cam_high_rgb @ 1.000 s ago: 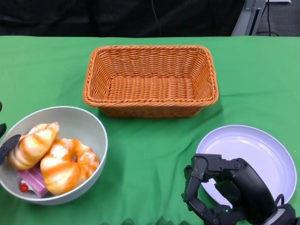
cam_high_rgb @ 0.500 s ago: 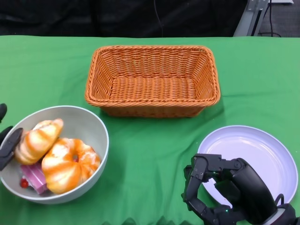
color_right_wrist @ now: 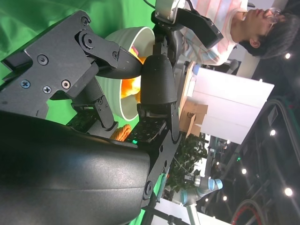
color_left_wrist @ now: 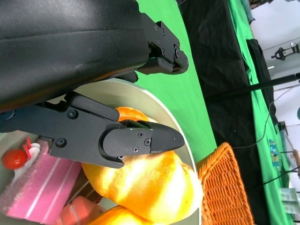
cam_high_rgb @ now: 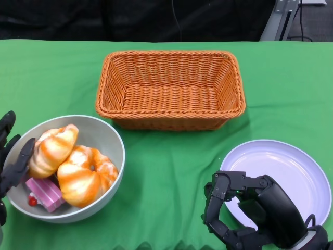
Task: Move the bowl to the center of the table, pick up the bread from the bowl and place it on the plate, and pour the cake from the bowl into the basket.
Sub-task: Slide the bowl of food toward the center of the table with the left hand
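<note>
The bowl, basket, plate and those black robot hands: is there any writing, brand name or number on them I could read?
None can be read in any view.
The bowl, basket, plate, left hand and right hand show no lettering.
The boxes behind the table, seen in the right wrist view, show no readable print.

What lies around my table

A green cloth point(cam_high_rgb: 171, 156) covers my table; behind its far edge hangs a black curtain point(cam_high_rgb: 130, 21), and a person point(color_right_wrist: 225, 33) sits beside it.

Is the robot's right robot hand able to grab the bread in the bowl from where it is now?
Probably not yet. The right robot hand sits by the plate, with open green cloth between it and the bowl. Nothing blocks the bread, but the left robot hand is right there.
</note>
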Available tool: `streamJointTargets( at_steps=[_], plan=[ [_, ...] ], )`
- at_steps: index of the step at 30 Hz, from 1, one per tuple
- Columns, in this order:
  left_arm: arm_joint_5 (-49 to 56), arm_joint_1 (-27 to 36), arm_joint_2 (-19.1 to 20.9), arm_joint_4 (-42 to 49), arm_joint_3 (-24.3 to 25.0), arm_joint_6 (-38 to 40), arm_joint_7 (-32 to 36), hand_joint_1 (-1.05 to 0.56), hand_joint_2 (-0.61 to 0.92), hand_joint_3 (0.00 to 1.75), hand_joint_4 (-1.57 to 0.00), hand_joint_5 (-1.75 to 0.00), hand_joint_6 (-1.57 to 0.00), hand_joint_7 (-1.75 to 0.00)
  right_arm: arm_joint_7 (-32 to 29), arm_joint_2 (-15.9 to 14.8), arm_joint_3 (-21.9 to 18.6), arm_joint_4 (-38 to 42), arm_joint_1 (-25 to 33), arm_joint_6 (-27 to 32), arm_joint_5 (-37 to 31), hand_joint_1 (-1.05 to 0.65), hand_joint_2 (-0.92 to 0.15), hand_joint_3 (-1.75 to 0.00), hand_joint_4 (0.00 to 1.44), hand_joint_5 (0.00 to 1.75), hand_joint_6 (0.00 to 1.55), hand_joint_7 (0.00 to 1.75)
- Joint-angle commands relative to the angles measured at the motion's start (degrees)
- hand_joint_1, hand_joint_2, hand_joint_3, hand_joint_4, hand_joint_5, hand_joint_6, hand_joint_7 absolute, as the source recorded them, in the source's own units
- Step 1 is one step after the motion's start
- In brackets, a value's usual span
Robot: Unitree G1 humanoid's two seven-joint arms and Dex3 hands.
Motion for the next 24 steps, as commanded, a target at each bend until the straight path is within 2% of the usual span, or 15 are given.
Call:
streamJointTargets(
  at_steps=[1, 5, 10, 16, 24],
  plan=[
    [2.0, 2.8, -2.0, -1.9, -2.3, 2.1, 0.8, -0.57, 0.92, 0.38, -0.28, -0.02, -0.28, -0.02, -1.1, 0.1, -0.8, 0.5, -0.3, -1.4, -0.9, -0.22, -0.44, -1.06, 0.91, 1.62, 0.83, 1.42],
    [0.9, 4.3, -3.4, -4.9, -2.9, 3.7, -0.2, -0.55, 0.92, 0.38, -0.29, -0.02, -0.3, -0.02, -1.3, 0.2, -0.6, 0.6, -0.4, -1.5, -1.0, -0.22, -0.45, -1.05, 0.92, 1.61, 0.84, 1.41],
    [-0.1, 6.2, -4.8, -8.8, -3.7, 5.4, -1.2, -0.53, 0.92, 0.38, -0.31, -0.03, -0.32, -0.02, -1.1, 0.1, -0.5, 0.5, -0.4, -1.2, -0.7, -0.21, -0.41, -1.12, 0.92, 1.62, 0.83, 1.43],
    [0.3, 8.4, -5.8, -13.1, -4.9, 6.6, -0.8, -0.56, 0.92, 0.37, -0.34, -0.03, -0.34, -0.02, -1.0, -0.1, -0.5, 0.5, -0.5, -1.3, -0.8, -0.22, -0.4, -1.13, 0.91, 1.62, 0.82, 1.41],
    [-1.2, 12.7, -9.4, -26.2, -6.4, 15.0, 0.1, -0.55, 0.92, 0.4, -0.25, 0.0, -0.28, 0.0, -0.8, -0.4, -0.4, 0.1, -0.4, -0.7, -0.6, -0.2, -0.37, -1.17, 0.91, 1.62, 0.83, 1.39]
  ],
)
